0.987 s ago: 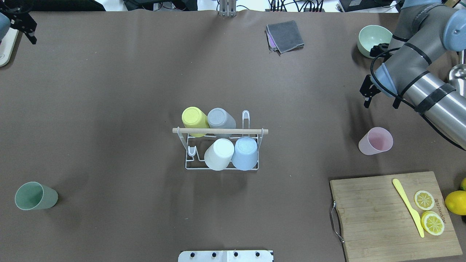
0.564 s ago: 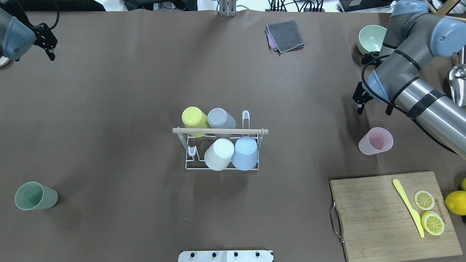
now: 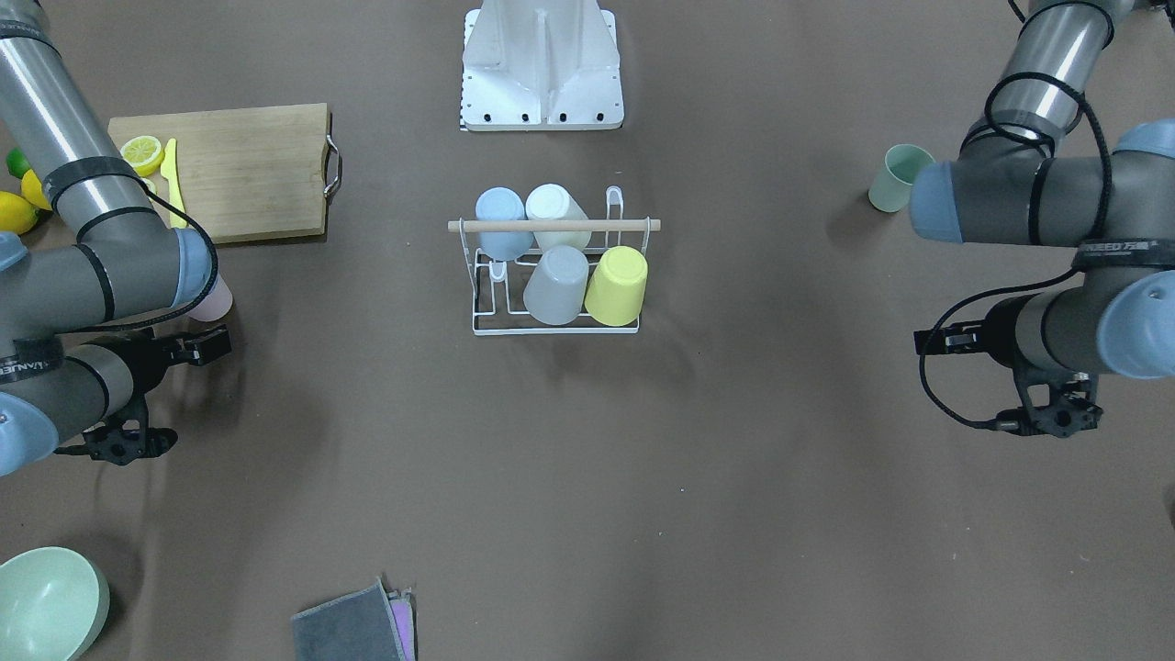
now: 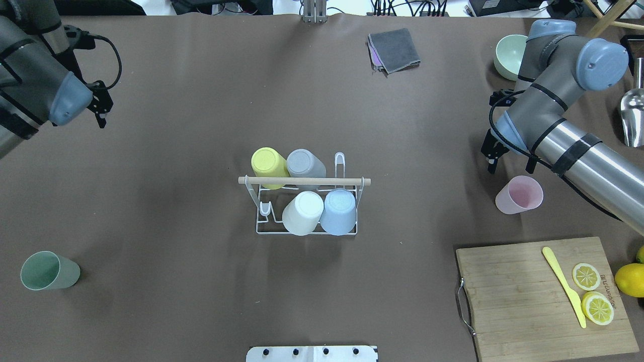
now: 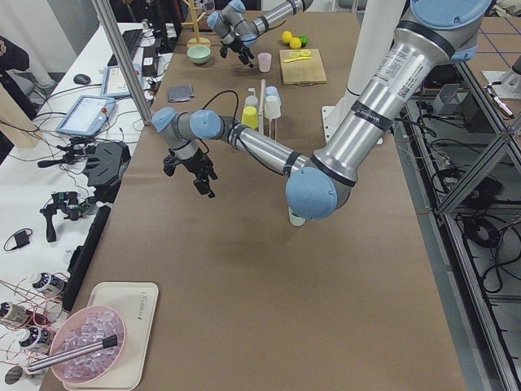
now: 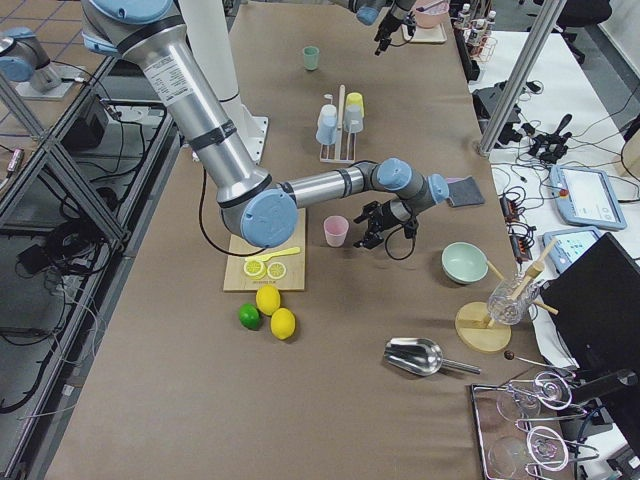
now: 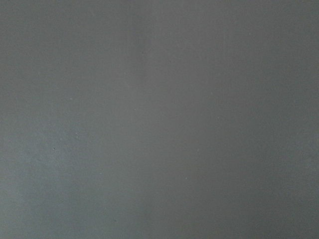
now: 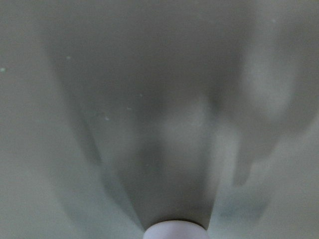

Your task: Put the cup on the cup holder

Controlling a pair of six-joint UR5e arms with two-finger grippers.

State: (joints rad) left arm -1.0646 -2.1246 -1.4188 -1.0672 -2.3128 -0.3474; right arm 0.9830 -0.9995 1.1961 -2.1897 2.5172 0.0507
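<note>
The cup holder [image 4: 262, 229], a white wire rack with a wooden rod [image 4: 304, 181] across its top, stands mid-table and carries yellow, grey, white and blue cups upside down. It also shows in the front-facing view [image 3: 486, 321]. A pink cup [image 4: 519, 195] stands upright at the right, and a green cup [image 4: 49, 271] stands at the near left. My right gripper [image 4: 490, 161] hangs open and empty just behind the pink cup, apart from it. My left gripper [image 4: 102, 116] is open and empty over bare table at the far left. The left wrist view shows only table.
A wooden cutting board [image 4: 523, 296] with lemon slices and a yellow knife lies at the near right. A green bowl [image 4: 509, 54], a metal scoop [image 4: 633, 113] and a folded grey cloth [image 4: 395, 49] lie along the far side.
My right gripper has moved left and nearer, toward the pink cup. My left gripper has moved right and nearer, in over the table. The cups and rack have not moved.
</note>
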